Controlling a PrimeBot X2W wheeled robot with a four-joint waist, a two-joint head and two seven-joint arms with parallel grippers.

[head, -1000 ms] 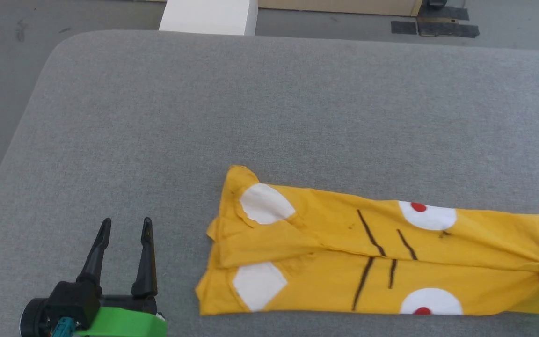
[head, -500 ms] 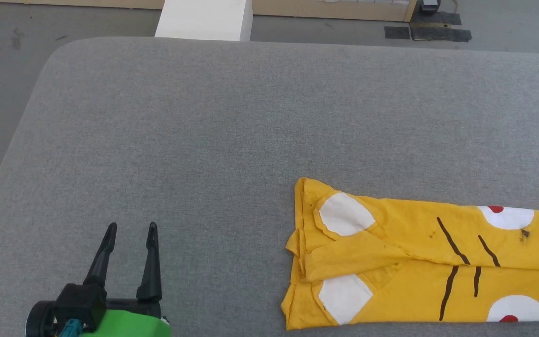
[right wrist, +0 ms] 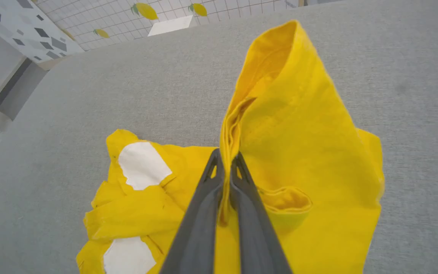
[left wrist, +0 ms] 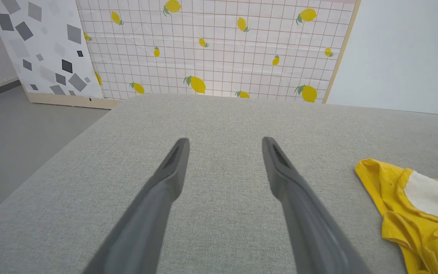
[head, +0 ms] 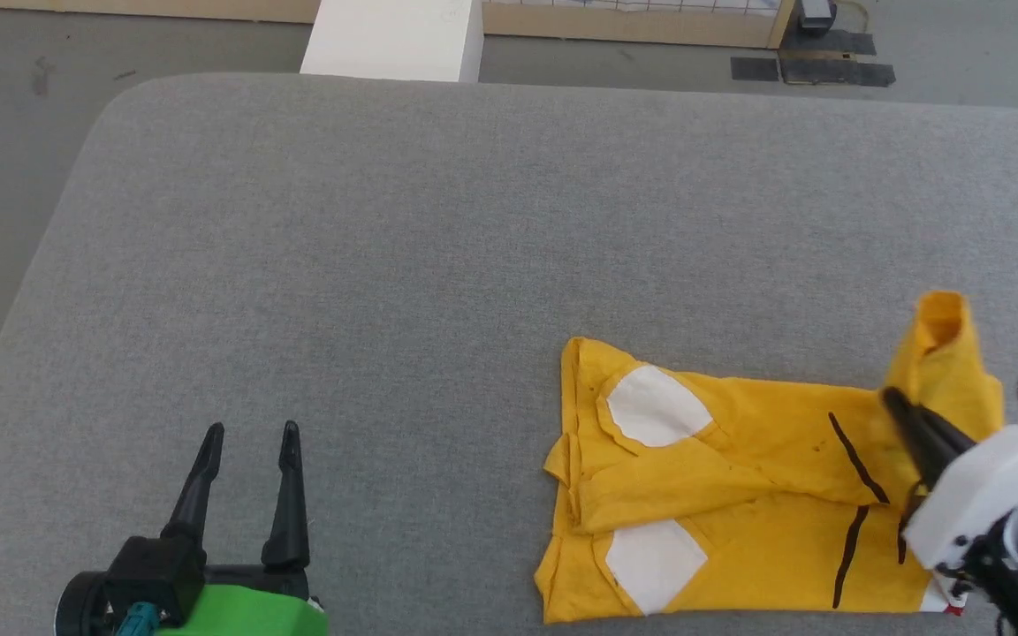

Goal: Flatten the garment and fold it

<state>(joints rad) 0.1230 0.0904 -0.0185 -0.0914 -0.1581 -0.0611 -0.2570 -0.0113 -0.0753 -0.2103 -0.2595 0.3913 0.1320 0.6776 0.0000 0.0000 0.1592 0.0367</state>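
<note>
The garment (head: 739, 495), a mustard-yellow T-shirt with white patches and black lines, lies folded lengthwise on the grey padded table (head: 438, 230), toward the front right. My right gripper (head: 896, 405) is shut on the garment's right end and holds it raised and doubled over toward the left; in the right wrist view the yellow cloth (right wrist: 291, 125) stands up from between the closed fingers (right wrist: 224, 156). My left gripper (head: 248, 433) rests open at the front left, well apart from the shirt. The left wrist view shows its spread fingers (left wrist: 224, 142) and the garment's left end (left wrist: 413, 205) at the right.
Beyond the table's far edge stand a white box (head: 394, 40) and a lemon-patterned panel (left wrist: 219, 49). Dark patches (head: 814, 69) lie on the grey floor at the back right. The table's rounded left corner (head: 120, 106) drops to the floor.
My right gripper has come into the head view, lifting the shirt's right end and carrying it leftward over the body. The camera has shifted. The left gripper stays put.
</note>
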